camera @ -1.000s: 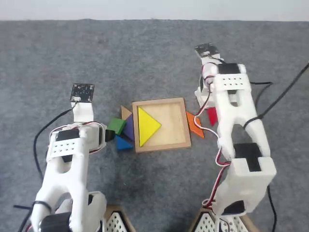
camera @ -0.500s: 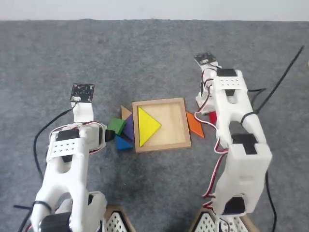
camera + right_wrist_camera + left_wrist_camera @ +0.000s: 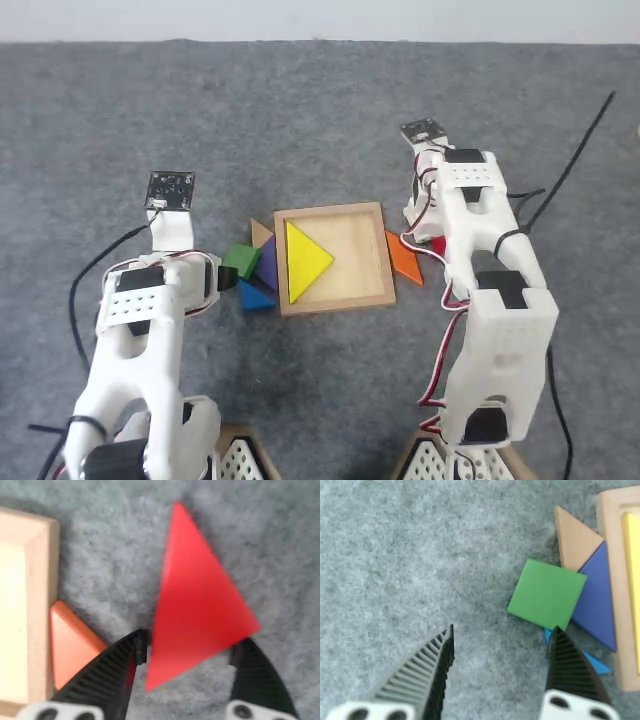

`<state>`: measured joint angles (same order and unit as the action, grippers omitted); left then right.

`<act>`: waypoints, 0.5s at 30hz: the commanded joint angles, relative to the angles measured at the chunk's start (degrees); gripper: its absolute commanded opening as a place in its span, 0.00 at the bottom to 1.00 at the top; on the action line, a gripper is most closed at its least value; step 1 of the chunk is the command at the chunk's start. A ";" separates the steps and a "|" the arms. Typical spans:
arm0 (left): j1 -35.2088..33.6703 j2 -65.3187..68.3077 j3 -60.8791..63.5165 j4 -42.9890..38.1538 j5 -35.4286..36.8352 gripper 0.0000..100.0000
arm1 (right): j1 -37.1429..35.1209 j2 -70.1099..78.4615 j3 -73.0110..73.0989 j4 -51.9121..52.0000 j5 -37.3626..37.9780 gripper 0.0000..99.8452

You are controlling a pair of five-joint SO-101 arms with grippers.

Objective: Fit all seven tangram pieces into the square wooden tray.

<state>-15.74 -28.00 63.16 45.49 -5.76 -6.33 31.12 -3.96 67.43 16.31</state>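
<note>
The left end effector (image 3: 502, 629) hangs above the grey felt-like cover of the bench (image 3: 300, 120), and its two black ribbed fingers are spread wide with nothing between them. Just ahead of the fingertips lies the green square (image 3: 547, 596), resting partly on the dark blue and tan triangles. One finger covers a part of the light blue piece (image 3: 597, 665), which lies partly under the green square's corner. Beyond the green square lies the dark blue triangle (image 3: 595, 600), touching it on one side and lying along the outer wall of the tray (image 3: 615, 510) on the other. The tan triangle (image 3: 575, 540) lies beside the dark blue triangle, also against the tray wall.

On the other side, the right end effector (image 3: 189, 642) holds its fingers open around the red triangle (image 3: 195, 600). One finger is beside the long edge and the other by the opposite corner. The orange piece (image 3: 75, 640) lies near the red triangle and close along the tray's outer wall, partly behind one finger.

In the high view the square wooden tray (image 3: 335, 209) lies between the two arms. Inside it is the yellow triangle (image 3: 303, 260), flat in the half nearer to the left arm, and the other half shows bare wood. The green square, the two blue pieces and the tan triangle are grouped outside the tray on the left arm's side. The orange piece and the red triangle are outside on the right arm's side.
</note>
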 commanded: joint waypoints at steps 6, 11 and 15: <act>-0.26 -1.85 -0.48 -1.05 0.26 0.29 | 0.57 -2.51 -2.37 2.07 0.79 0.31; -0.26 -1.85 -0.48 -1.05 0.26 0.29 | 0.48 -4.62 -4.04 1.80 6.24 0.35; -0.26 -1.85 -0.48 -1.05 0.26 0.29 | 0.66 -3.38 -6.15 0.31 9.49 0.35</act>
<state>-15.74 -28.00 63.16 45.49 -5.76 -6.15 30.77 -6.59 68.92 23.16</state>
